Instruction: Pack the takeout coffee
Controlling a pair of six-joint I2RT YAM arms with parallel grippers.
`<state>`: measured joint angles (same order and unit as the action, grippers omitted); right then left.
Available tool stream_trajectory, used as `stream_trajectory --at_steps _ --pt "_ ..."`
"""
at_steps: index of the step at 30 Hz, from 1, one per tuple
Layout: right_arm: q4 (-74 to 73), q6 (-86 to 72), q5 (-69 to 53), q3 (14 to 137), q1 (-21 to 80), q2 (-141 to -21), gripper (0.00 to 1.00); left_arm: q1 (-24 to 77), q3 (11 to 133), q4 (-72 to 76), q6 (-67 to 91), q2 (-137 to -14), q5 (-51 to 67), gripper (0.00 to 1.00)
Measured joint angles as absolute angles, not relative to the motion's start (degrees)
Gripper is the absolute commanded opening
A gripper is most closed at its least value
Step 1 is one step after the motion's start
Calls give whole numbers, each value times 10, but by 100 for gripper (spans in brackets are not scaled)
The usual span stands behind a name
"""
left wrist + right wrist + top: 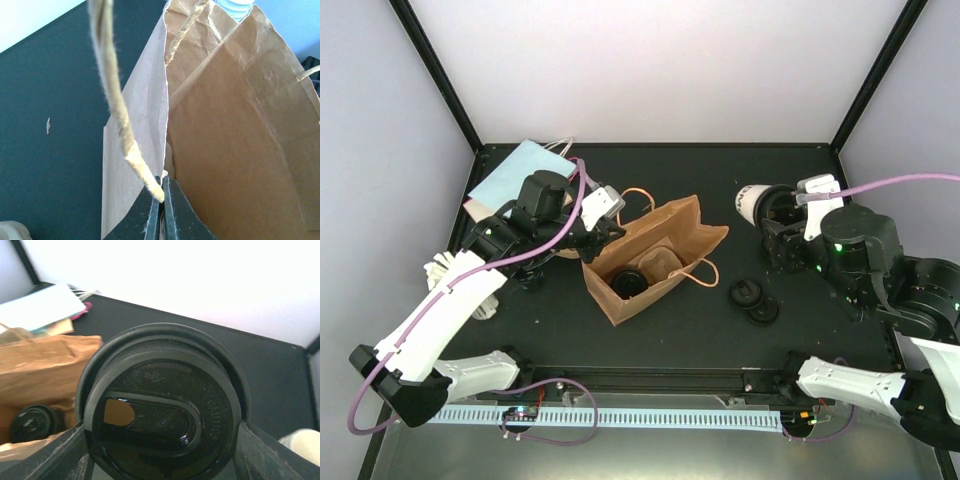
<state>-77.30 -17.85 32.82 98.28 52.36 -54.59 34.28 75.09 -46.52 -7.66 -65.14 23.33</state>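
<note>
A brown paper bag (670,245) stands on the dark table with its mouth open upward. Inside it sits one lidded takeout coffee (627,283), which the right wrist view also shows (31,423). My left gripper (598,238) is shut on the bag's rim (166,125), with the twine handle (114,95) draped over a fingertip. My right gripper (778,222) hangs to the right of the bag, its jaws closed on a second takeout coffee (756,199) held sideways. That cup's black lid (165,405) fills the view between the fingers (74,452).
Two loose black lids (745,292) (762,311) lie right of the bag. A flat pale-blue bag (515,172) rests at the back left, with white items (445,268) beneath the left arm. A pale rounded object (302,445) shows at the right wrist view's corner.
</note>
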Motion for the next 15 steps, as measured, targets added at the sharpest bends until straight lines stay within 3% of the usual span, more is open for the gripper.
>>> stream_trajectory --at_steps 15 --pt "-707 -82 68 1011 524 -600 58 357 795 -458 -110 -670 199 2"
